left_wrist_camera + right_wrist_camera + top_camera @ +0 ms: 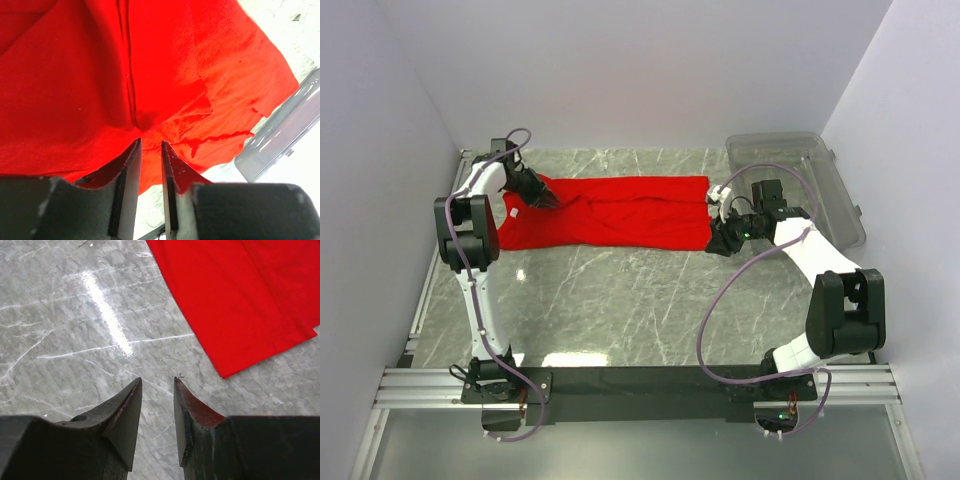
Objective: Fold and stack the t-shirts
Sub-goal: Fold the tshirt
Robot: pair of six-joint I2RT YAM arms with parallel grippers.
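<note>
The red t-shirt (620,212) lies on the marble table as a long band folded lengthwise, with a small white label (511,211) at its left end. My left gripper (548,200) rests over the shirt's left part. In the left wrist view its jaws (151,144) stand a little apart, tips at the wrinkled red cloth (100,75), with nothing pinched between them. My right gripper (722,240) is at the shirt's right end. In the right wrist view it (158,381) is open over bare marble, and the shirt's corner (235,300) lies just beyond the tips.
A clear plastic bin (790,160) stands at the back right. White walls close in the table (620,300) on three sides. The arm bases sit on the rail at the near edge.
</note>
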